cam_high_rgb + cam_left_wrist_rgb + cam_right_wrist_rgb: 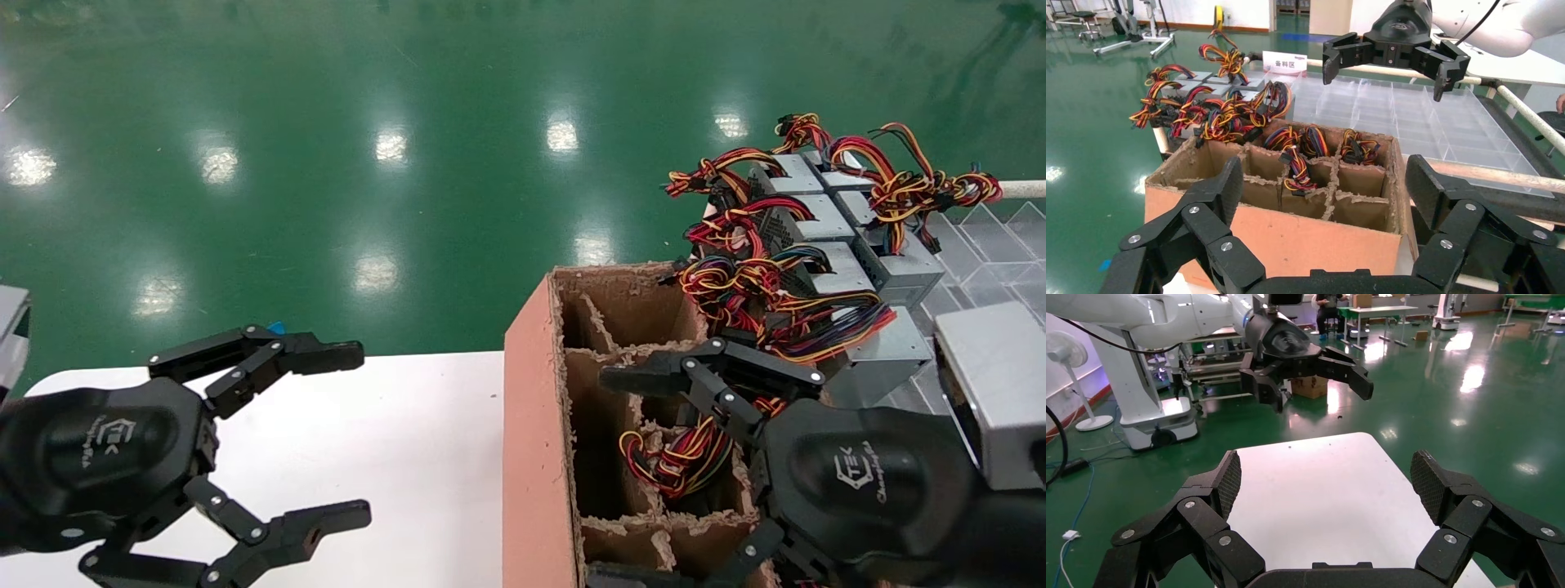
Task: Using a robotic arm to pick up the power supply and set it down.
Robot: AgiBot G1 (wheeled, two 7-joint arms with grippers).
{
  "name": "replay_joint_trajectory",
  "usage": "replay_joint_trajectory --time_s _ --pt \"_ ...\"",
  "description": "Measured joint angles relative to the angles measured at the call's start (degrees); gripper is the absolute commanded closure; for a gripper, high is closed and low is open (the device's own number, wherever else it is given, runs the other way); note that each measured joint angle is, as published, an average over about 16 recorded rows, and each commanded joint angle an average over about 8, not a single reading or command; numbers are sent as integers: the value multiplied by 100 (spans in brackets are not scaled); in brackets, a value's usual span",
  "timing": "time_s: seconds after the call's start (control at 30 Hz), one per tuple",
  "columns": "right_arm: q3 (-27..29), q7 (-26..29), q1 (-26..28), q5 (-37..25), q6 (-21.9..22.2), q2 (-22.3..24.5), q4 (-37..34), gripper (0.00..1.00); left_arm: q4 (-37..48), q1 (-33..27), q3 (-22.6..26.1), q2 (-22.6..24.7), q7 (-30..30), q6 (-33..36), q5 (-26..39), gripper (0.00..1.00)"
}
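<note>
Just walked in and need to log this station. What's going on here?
Nothing is being held yet. The right gripper hangs open over the divided cardboard box, where wire bundles stick out of some compartments. The left gripper is open too, over the white table. More grey power supplies with colourful wires are stacked beyond the box, beside a clear tray.

A white table [392, 441] lies to the left; a divided cardboard box [535, 433] stands at its right edge. Wire bundles [674, 457] lie in the box compartments. Behind and right of the box, power supply units [825, 245] sit grouped together. A clear compartment tray [993, 245] lies right of them.
</note>
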Motion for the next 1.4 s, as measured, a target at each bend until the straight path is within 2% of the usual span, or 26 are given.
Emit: replay_joint_trajectory --time_s 1.4 --pt "-2 -35 69 -72 35 0 -91 0 0 0 0 0 0 0 0 0"
